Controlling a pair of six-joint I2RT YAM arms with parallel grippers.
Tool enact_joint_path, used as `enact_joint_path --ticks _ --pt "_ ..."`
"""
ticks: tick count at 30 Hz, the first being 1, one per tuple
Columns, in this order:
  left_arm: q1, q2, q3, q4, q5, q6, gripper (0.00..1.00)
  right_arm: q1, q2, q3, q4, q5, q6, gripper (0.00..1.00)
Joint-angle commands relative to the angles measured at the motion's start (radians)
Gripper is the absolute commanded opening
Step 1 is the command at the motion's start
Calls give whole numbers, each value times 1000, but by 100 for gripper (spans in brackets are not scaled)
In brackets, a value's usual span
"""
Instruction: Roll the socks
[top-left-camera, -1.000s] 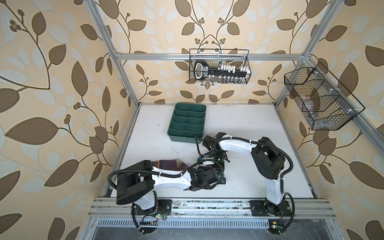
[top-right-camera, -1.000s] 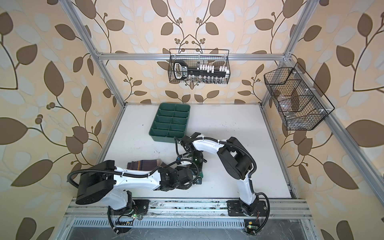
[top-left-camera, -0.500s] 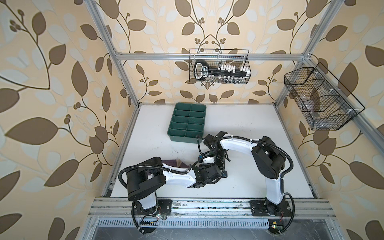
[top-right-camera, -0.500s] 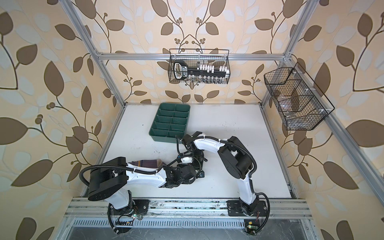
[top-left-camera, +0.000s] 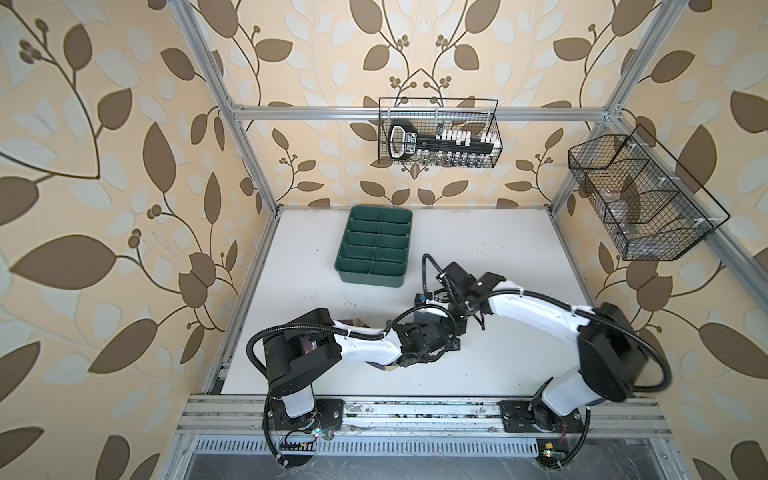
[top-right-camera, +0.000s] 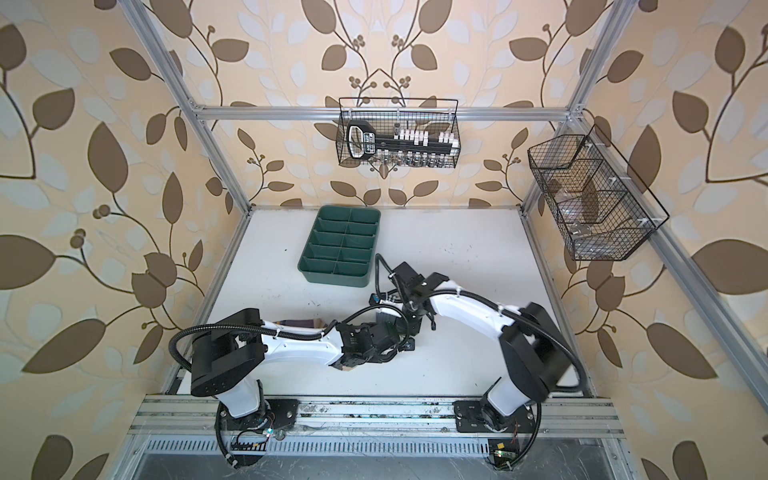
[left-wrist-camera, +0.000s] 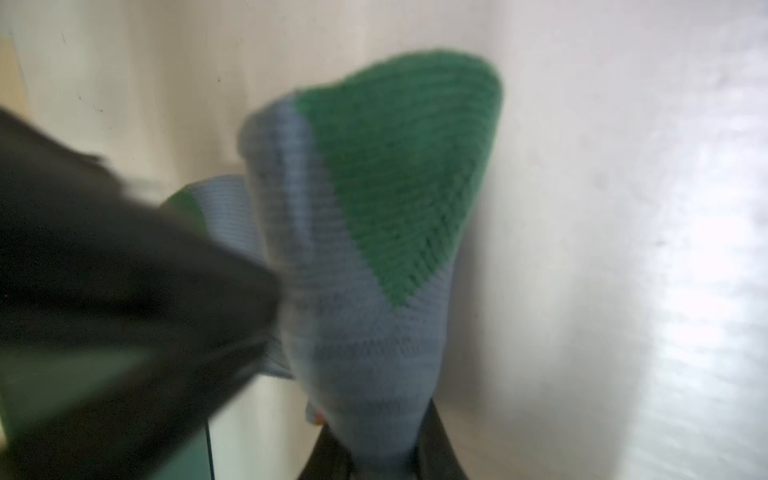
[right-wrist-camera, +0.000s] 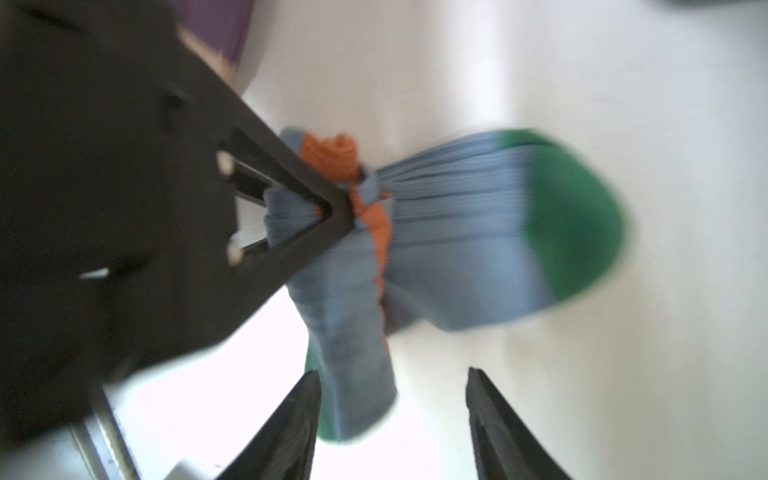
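Note:
The grey-blue sock (left-wrist-camera: 357, 316) with green toe (left-wrist-camera: 399, 166) hangs bunched, pinched in my left gripper (left-wrist-camera: 382, 455), which is shut on it. In the right wrist view the same sock (right-wrist-camera: 449, 232) shows its orange cuff (right-wrist-camera: 328, 153), gripped at the left gripper (right-wrist-camera: 332, 208) tips. My right gripper (right-wrist-camera: 392, 399) stands open beside the sock's lower end, holding nothing. In both top views the two grippers meet at mid-table, left gripper (top-left-camera: 436, 340) and right gripper (top-left-camera: 455, 324), and hide this sock. The purple sock (top-left-camera: 353, 322) (top-right-camera: 297, 322) lies flat under the left arm.
A green compartment tray (top-left-camera: 370, 280) (top-right-camera: 332, 279) sits on the white table behind the grippers. A wire basket with tools (top-left-camera: 438, 139) hangs on the back wall. Another wire basket (top-left-camera: 640, 199) hangs on the right wall.
My left gripper has shut on the grey-blue sock. My right gripper has opened and let go of it. The left arm's upper link has swung rightward.

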Motion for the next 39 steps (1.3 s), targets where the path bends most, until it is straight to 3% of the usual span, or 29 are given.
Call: enact_joint_path --ticks 1,4,7,9,12,17,19,21,25,28,33,39 --pt "11 58 32 -137 189 -40 0 -119 -179 -50 143 62 134 57" --pt "20 75 108 -252 319 -83 0 -295 -335 -61 240 138 313 57" --pt "47 100 187 -365 444 -138 0 -426 -476 -70 318 138 457 57" --pt "63 115 213 -390 487 -174 0 -445 -570 -97 368 133 453 56" --pt "97 162 249 -415 560 -228 0 -421 -716 -160 402 70 346 53" --pt "143 236 286 -452 654 -295 0 -248 -888 -218 208 96 -8 52" --pt "157 249 284 -448 676 -302 0 -131 -888 -221 39 132 -173 51" --pt "184 262 286 -437 709 -317 0 18 -867 -241 -78 235 -263 49" --pt "250 321 324 -457 768 -326 0 431 -810 -332 -107 567 -240 49" --pt "276 359 346 -471 790 -331 0 636 -727 -410 -5 719 -230 51" --pt "283 383 356 -475 793 -337 0 690 -495 -477 336 755 -242 50" --pt "287 383 359 -474 787 -344 0 577 -238 -495 563 685 -275 50"
